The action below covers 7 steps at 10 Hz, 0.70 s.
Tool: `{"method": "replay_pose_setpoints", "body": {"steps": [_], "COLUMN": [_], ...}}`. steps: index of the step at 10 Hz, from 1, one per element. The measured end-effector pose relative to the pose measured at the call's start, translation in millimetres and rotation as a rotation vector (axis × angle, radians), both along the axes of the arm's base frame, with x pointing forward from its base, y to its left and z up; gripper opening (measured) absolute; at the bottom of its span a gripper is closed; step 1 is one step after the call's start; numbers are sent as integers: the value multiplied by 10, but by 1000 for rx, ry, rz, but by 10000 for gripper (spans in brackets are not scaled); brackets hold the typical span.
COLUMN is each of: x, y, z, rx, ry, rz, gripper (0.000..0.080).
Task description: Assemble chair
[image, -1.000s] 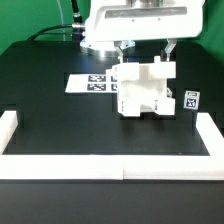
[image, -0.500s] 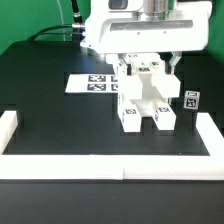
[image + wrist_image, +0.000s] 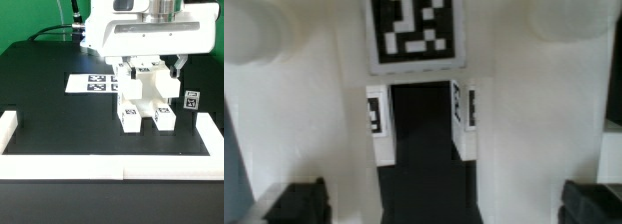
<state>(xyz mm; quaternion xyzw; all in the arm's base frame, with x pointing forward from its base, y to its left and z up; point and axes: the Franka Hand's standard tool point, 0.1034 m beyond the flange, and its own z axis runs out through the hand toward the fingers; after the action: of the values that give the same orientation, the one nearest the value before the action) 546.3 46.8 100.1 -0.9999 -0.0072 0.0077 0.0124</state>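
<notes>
The white chair (image 3: 145, 98) lies on the black table with two short tagged legs (image 3: 130, 120) pointing toward the front rail. My gripper (image 3: 149, 70) hangs over its far end, jaws wide open. One dark finger (image 3: 120, 72) stands at each side of the chair. In the wrist view the chair's white body (image 3: 313, 120) fills the picture. A black-and-white tag (image 3: 413, 30) sits above a dark slot between two white bars. My gripper (image 3: 446, 203) shows only as two dark fingertips (image 3: 304, 203) far apart. Whether they touch the chair does not show.
The marker board (image 3: 90, 83) lies flat at the exterior view's left of the chair. A small white tagged part (image 3: 190, 100) stands at the chair's right. A long white rail (image 3: 110, 165) edges the table's front and both sides. The arm's white body rises behind the chair.
One second ago the chair showed as a compact block under the gripper. It has since turned so its legs point forward. The gripper has come lower over it. Little has moved in the last half second.
</notes>
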Motion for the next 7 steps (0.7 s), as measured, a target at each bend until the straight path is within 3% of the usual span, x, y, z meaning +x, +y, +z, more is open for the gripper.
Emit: {"method": "replay_pose_setpoints", "body": {"steps": [4,7], "x": [-49,-122], "y": [147,287], "z": [239,324], "rx": [13,22], "ry": [-9,-13], "rz": [-79,-141], "gripper": [649,649]}}
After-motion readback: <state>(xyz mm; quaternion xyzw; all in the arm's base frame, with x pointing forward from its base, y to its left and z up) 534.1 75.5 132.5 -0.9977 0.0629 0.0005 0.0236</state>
